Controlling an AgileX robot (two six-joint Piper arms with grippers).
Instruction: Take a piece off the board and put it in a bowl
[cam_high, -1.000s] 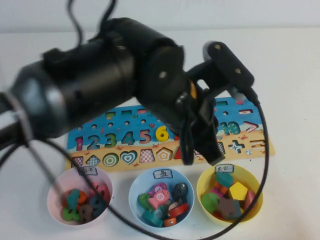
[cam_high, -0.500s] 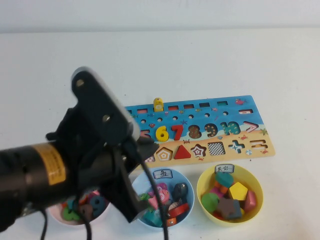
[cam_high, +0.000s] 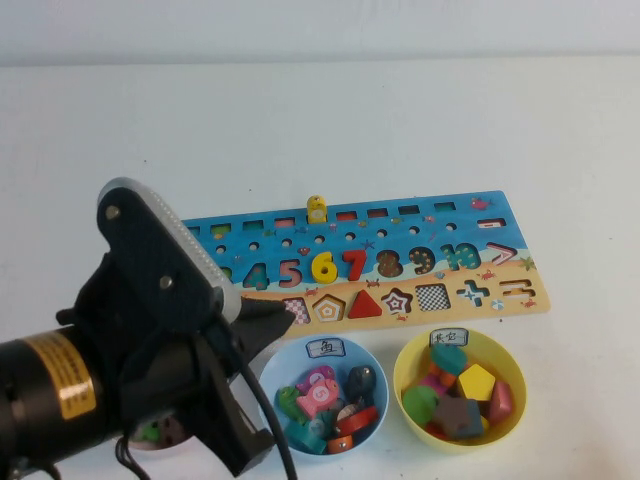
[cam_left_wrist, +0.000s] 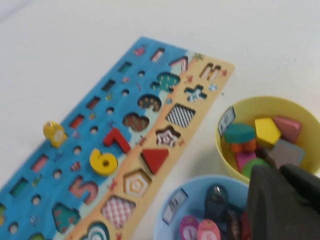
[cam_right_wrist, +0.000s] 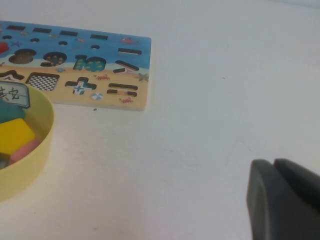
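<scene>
The yellow pentagon piece (cam_high: 477, 381) lies in the yellow bowl (cam_high: 512, 410) among other pieces; it also shows in the left wrist view (cam_left_wrist: 266, 131) and the right wrist view (cam_right_wrist: 12, 135). The board (cam_high: 420, 235) lies behind the bowls, its pentagon cut-out (cam_high: 328, 307) empty. My left gripper (cam_high: 272, 320) is shut and empty, held above the light-blue bowl's left side, and shows in its own wrist view (cam_left_wrist: 278, 170). My right gripper (cam_right_wrist: 274, 162) is shut and empty over bare table right of the board; it is out of the high view.
The light-blue bowl (cam_high: 370, 352) holds several pieces. My left arm hides most of the pink bowl and the board's left end. A yellow 6 (cam_high: 323, 266), a red triangle (cam_high: 364, 303) and a small yellow peg (cam_high: 316, 208) sit on the board.
My left arm has swung from over the board back and down to the lower left, uncovering the board's right and middle. The pentagon lay in the yellow bowl throughout.
</scene>
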